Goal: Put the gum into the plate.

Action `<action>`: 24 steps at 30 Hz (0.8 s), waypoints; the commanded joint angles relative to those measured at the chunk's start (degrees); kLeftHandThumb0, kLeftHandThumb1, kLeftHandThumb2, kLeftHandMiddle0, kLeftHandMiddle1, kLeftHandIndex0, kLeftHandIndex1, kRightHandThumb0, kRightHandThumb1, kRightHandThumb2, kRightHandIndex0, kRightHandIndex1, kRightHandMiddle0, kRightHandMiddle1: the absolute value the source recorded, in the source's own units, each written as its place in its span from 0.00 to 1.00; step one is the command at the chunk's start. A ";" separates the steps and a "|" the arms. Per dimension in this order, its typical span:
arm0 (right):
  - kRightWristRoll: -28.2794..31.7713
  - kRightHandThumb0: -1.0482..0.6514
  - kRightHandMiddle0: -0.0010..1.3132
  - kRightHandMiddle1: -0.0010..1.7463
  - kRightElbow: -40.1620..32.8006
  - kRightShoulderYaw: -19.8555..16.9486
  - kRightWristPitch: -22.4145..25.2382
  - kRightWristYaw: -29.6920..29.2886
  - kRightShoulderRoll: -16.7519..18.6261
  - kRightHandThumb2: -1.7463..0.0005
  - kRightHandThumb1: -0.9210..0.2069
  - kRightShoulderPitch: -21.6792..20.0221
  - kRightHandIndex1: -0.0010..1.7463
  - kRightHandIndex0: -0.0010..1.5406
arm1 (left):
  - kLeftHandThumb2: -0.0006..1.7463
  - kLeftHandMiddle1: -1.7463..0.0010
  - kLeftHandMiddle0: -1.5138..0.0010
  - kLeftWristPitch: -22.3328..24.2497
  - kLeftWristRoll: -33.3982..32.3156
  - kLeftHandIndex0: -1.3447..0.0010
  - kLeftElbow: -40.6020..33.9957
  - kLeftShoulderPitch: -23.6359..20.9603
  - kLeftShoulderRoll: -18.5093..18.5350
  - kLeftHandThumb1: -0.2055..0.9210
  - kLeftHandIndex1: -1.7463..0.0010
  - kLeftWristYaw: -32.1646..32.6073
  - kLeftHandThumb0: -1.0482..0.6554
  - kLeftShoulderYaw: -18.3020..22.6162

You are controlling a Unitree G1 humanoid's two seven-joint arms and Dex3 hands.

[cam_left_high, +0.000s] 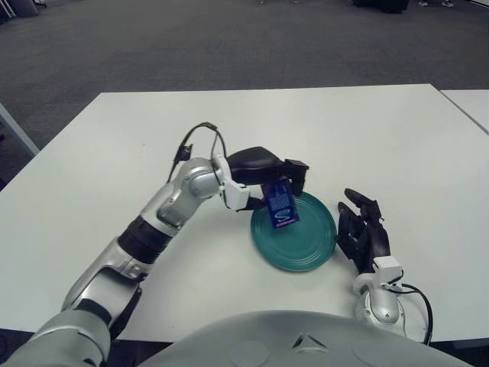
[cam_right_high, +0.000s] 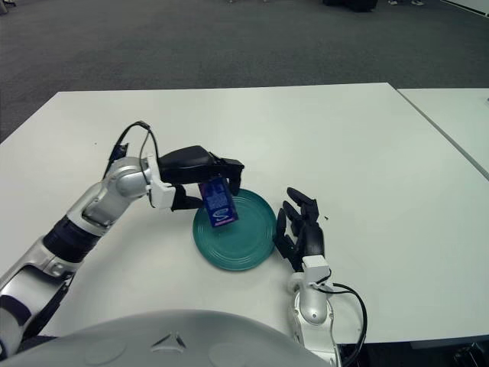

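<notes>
Over the teal plate (cam_left_high: 306,237) on the white counter (cam_left_high: 382,138), the left robot hand (cam_left_high: 279,172) pinches the hanging blue gum pack (cam_left_high: 280,205); the right robot hand (cam_left_high: 365,233) rests beside the plate, fingers spread.

Silver arms with black bands at the joints, glossy black three-finger left hand (cam_left_high: 269,170) on a white wrist block, thin black cable looping over the forearm, matching black right hand (cam_left_high: 365,235), silver wrist, trailing black wire
</notes>
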 commanded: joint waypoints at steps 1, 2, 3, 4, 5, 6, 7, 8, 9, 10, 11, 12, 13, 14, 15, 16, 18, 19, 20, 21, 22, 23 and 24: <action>-0.62 0.18 0.00 0.45 2.16 0.23 2.38 -0.21 0.03 0.55 0.00 3.95 0.15 0.23 | 0.79 0.00 0.53 -1.62 1.40 0.47 2.34 -0.79 -0.02 0.33 0.20 0.59 0.61 -0.66; -0.63 0.18 0.00 0.45 2.23 0.26 2.30 -0.25 0.00 0.55 0.00 3.95 0.15 0.22 | 0.79 0.00 0.53 -2.19 1.74 0.47 3.02 -0.77 -0.26 0.33 0.20 0.84 0.61 -0.91; -0.63 0.17 0.00 0.46 2.35 0.28 2.13 -0.25 -0.04 0.55 0.00 3.95 0.14 0.21 | 0.79 0.00 0.53 -2.93 2.42 0.48 4.12 -0.87 -0.80 0.33 0.19 1.34 0.61 -1.44; -0.59 0.17 0.00 0.46 2.46 0.27 1.96 -0.20 -0.11 0.55 0.00 3.96 0.14 0.21 | 0.79 0.00 0.53 -3.56 3.09 0.49 5.14 -0.98 -1.39 0.33 0.19 1.88 0.61 -1.91; -0.60 0.16 0.00 0.47 2.53 0.32 1.85 -0.21 -0.12 0.55 0.00 3.97 0.14 0.21 | 0.80 0.00 0.53 -4.00 3.48 0.49 5.77 -1.04 -1.72 0.33 0.18 2.20 0.61 -2.11; -0.54 0.16 0.00 0.47 2.62 0.32 1.65 -0.14 -0.19 0.55 0.00 4.00 0.14 0.20 | 0.80 0.00 0.53 -4.48 4.12 0.50 6.82 -1.12 -2.38 0.33 0.18 2.85 0.61 -2.48; -0.53 0.16 0.00 0.47 2.70 0.35 1.53 -0.13 -0.21 0.55 0.00 4.02 0.14 0.20 | 0.80 0.00 0.53 -4.86 4.51 0.50 7.55 -1.17 -2.77 0.33 0.17 3.29 0.61 -2.64; -0.49 0.16 0.00 0.48 2.79 0.38 1.32 -0.07 -0.27 0.55 0.00 4.03 0.14 0.20 | 0.80 0.00 0.53 -5.13 5.12 0.50 8.78 -1.28 -3.54 0.33 0.17 4.06 0.61 -3.01; -0.45 0.16 0.00 0.47 2.86 0.39 1.16 -0.03 -0.31 0.55 0.00 4.04 0.14 0.21 | 0.80 0.00 0.52 -5.36 5.57 0.50 9.70 -1.38 -4.09 0.33 0.17 4.63 0.61 -3.25; -0.46 0.16 0.00 0.47 2.96 0.46 1.00 -0.02 -0.33 0.55 0.00 4.03 0.14 0.21 | 0.80 0.00 0.52 -5.53 5.88 0.51 10.50 -1.45 -4.55 0.33 0.16 5.11 0.61 -3.41; -0.46 0.16 0.00 0.47 3.03 0.50 0.88 -0.02 -0.33 0.55 0.00 4.01 0.14 0.21 | 0.80 0.00 0.52 -5.70 6.11 0.51 11.06 -1.51 -4.85 0.33 0.16 5.44 0.61 -3.49; -0.37 0.16 0.00 0.47 3.09 0.51 0.70 0.08 -0.41 0.55 0.00 4.01 0.14 0.21 | 0.80 0.00 0.53 -5.61 6.32 0.51 11.43 -1.55 -5.25 0.33 0.16 5.66 0.61 -3.58; -0.35 0.16 0.00 0.46 3.17 0.57 0.57 0.11 -0.42 0.55 0.00 4.00 0.14 0.22 | 0.80 0.00 0.53 -5.65 6.47 0.52 11.72 -1.57 -5.49 0.33 0.15 5.80 0.61 -3.57; -0.28 0.17 0.00 0.46 3.23 0.65 0.44 0.18 -0.44 0.55 0.00 3.98 0.14 0.22 | 0.80 0.00 0.53 -5.66 6.63 0.53 11.97 -1.60 -5.73 0.34 0.15 5.91 0.61 -3.61; -0.27 0.17 0.00 0.45 3.29 0.75 0.35 0.18 -0.42 0.55 0.00 3.95 0.14 0.22 | 0.81 0.00 0.53 -5.72 6.72 0.53 12.16 -1.63 -5.85 0.34 0.14 5.99 0.61 -3.61; 0.36 0.17 0.00 0.45 3.43 0.64 0.17 0.62 -0.54 0.55 0.00 3.93 0.14 0.22 | 0.81 0.00 0.53 -5.43 6.80 0.54 12.08 -1.65 -6.19 0.34 0.13 5.82 0.61 -3.80; 1.22 0.18 0.00 0.44 3.59 0.54 -0.10 1.19 -0.69 0.56 0.00 3.95 0.14 0.21 | 0.79 0.01 0.58 -5.07 6.75 0.57 11.98 -1.65 -6.59 0.38 0.08 5.45 0.61 -3.97; 1.49 0.19 0.00 0.43 3.64 0.50 -0.20 1.36 -0.76 0.56 0.00 3.98 0.14 0.21 | 0.77 0.01 0.59 -4.97 6.71 0.63 12.01 -1.63 -6.74 0.42 0.06 5.31 0.61 -3.99; 1.64 0.19 0.00 0.43 3.67 0.52 -0.42 1.46 -0.80 0.56 0.00 4.10 0.14 0.21 | 0.76 0.01 0.59 -4.91 6.49 0.65 12.17 -1.60 -6.81 0.43 0.05 5.05 0.61 -3.97; 1.74 0.19 0.00 0.42 3.70 0.52 -0.60 1.55 -0.82 0.56 0.00 4.18 0.14 0.21 | 0.66 0.00 0.66 -4.85 6.34 0.65 12.29 -1.59 -6.87 0.54 0.06 4.87 0.53 -3.96; 1.80 0.20 0.00 0.41 3.74 0.51 -0.84 1.61 -0.84 0.56 0.00 4.28 0.14 0.20 | 0.58 0.00 0.71 -4.85 6.18 0.65 12.46 -1.56 -6.89 0.62 0.07 4.71 0.47 -3.94; 1.81 0.20 0.00 0.41 3.71 0.55 -0.98 1.63 -0.83 0.56 0.00 4.38 0.14 0.20 | 0.54 0.01 0.74 -4.85 6.04 0.71 12.52 -1.54 -6.87 0.64 0.08 4.57 0.40 -3.90; 1.88 0.20 0.00 0.41 3.69 0.52 -1.07 1.65 -0.81 0.56 0.00 4.54 0.14 0.20 | 0.45 0.03 0.79 -5.10 5.94 0.81 12.77 -1.50 -6.88 0.68 0.10 4.67 0.30 -3.85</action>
